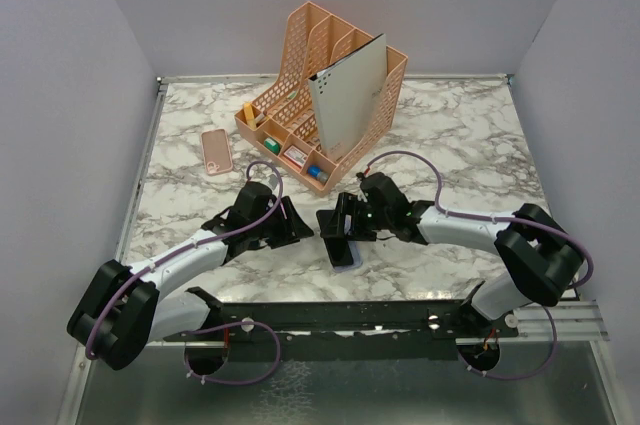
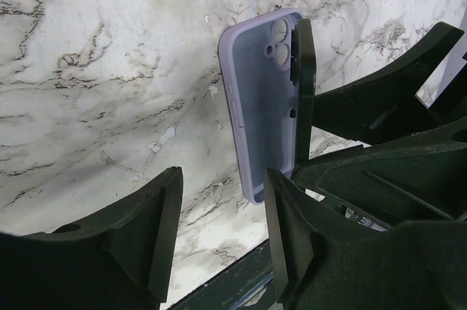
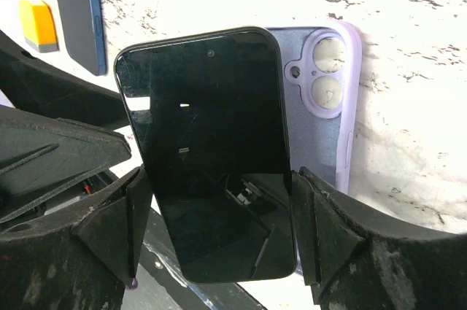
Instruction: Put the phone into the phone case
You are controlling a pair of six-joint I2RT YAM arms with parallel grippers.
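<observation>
The black phone [image 3: 208,149] is clamped by its long edges between my right gripper's [image 3: 219,230] fingers, screen up, tilted over the lavender phone case [image 3: 325,106]. The case lies open side up on the marble table, its camera cut-outs showing beside the phone. In the left wrist view the phone [image 2: 303,84] shows edge-on, standing along the right side of the case [image 2: 259,98]. My left gripper [image 2: 222,230] is open and empty, just short of the case's near end. In the top view only the right gripper is over the case [image 1: 343,255].
A peach desk organizer [image 1: 345,50] with a grey folder and small items stands at the back centre. A pink phone case [image 1: 217,151] lies to its left. The table's dark front rail [image 1: 330,315] runs in front of the lavender case.
</observation>
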